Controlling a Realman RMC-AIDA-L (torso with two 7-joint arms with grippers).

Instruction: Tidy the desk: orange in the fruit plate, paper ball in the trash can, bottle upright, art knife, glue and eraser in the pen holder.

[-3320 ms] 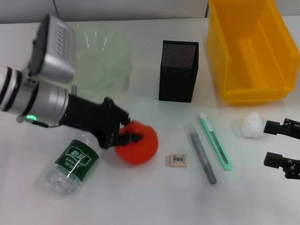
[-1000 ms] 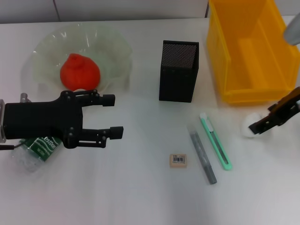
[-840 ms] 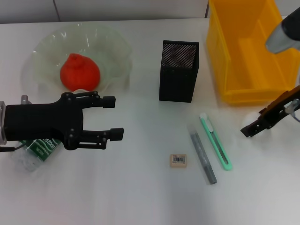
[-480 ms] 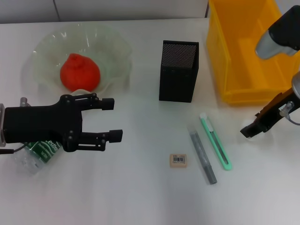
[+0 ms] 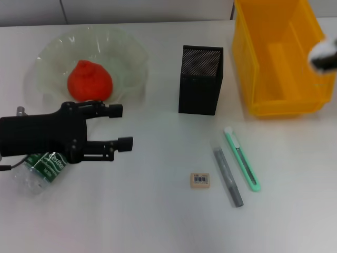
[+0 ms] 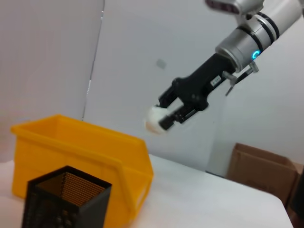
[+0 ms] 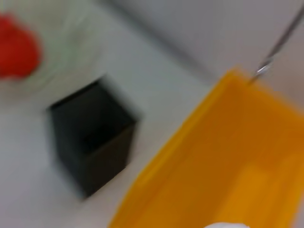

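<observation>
The orange (image 5: 89,80) lies in the clear glass fruit plate (image 5: 131,58). My left gripper (image 5: 121,126) is open and empty, high over the table in front of the plate. The bottle (image 5: 39,167) lies on its side, partly under the left arm. My right gripper (image 5: 325,59) is shut on the white paper ball (image 5: 321,50) and holds it in the air over the right side of the yellow bin (image 5: 253,68). The left wrist view shows the ball (image 6: 155,119) clamped above the bin. The eraser (image 5: 199,179), grey glue stick (image 5: 226,172) and green art knife (image 5: 241,157) lie in front of the black mesh pen holder (image 5: 201,79).
The yellow bin (image 6: 80,152) stands at the back right, next to the pen holder (image 6: 66,197). A cardboard box (image 6: 259,166) stands off the table. The right wrist view is blurred and shows the bin (image 7: 228,161), the pen holder (image 7: 92,142) and the orange (image 7: 16,52).
My right gripper has lifted the paper ball off the table and carried it up and back over the yellow bin. My left gripper has drawn slightly back to the left.
</observation>
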